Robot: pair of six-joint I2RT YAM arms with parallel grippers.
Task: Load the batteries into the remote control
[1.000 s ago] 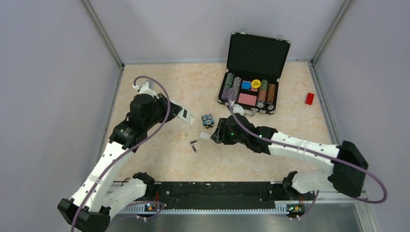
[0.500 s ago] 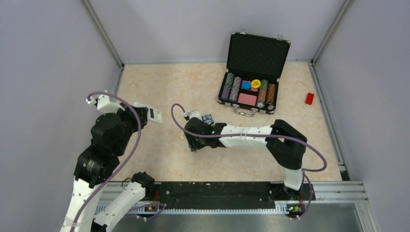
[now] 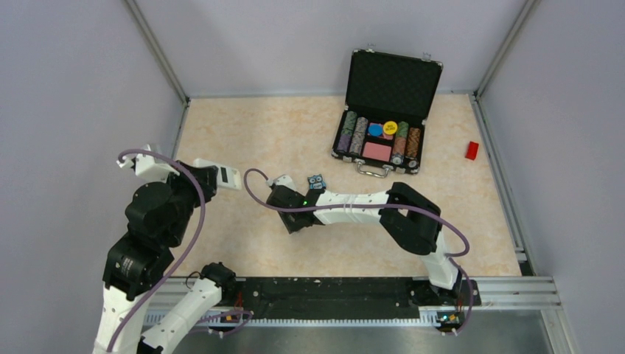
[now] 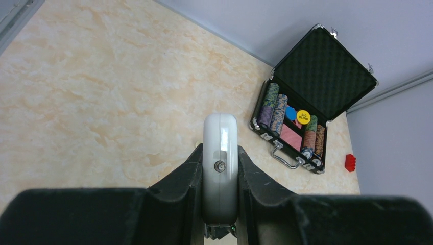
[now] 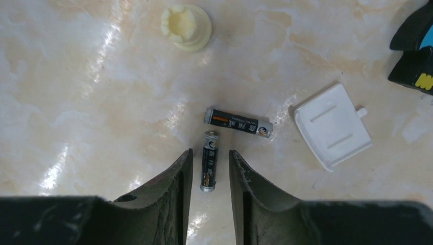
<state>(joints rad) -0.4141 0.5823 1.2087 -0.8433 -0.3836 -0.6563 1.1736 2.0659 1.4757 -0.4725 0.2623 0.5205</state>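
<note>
The right gripper [image 5: 210,154] stands low over the table [image 3: 295,133]. Its two dark fingers are apart, one on each side of a battery [image 5: 209,168] that lies along the gap. A thin strip of table shows on both sides of it, so nothing is clamped yet. The second battery [image 5: 238,122] lies just beyond the first one, turned crosswise.

A second ago this arm was reaching in from the right, with its gripper beside the owl toy [image 3: 317,181]. Now it is folded in and brought over the batteries. The left gripper [image 4: 219,153] is pressed together on the remote control [image 4: 220,132] and has carried it toward the left side of the table, well apart from the batteries. So the pick of the first battery seems about to happen, and no battery is loaded yet.

Both batteries are small smooth cylinders in a black wrap with pale metal ends. They will probably roll easily on the glossy, marble-patterned surface. The remote is hard white plastic with a rounded end. Near the batteries lie a flat white plastic cover [image 5: 332,126] with a small tab, and a ribbed cream peg [image 5: 186,27].
</note>
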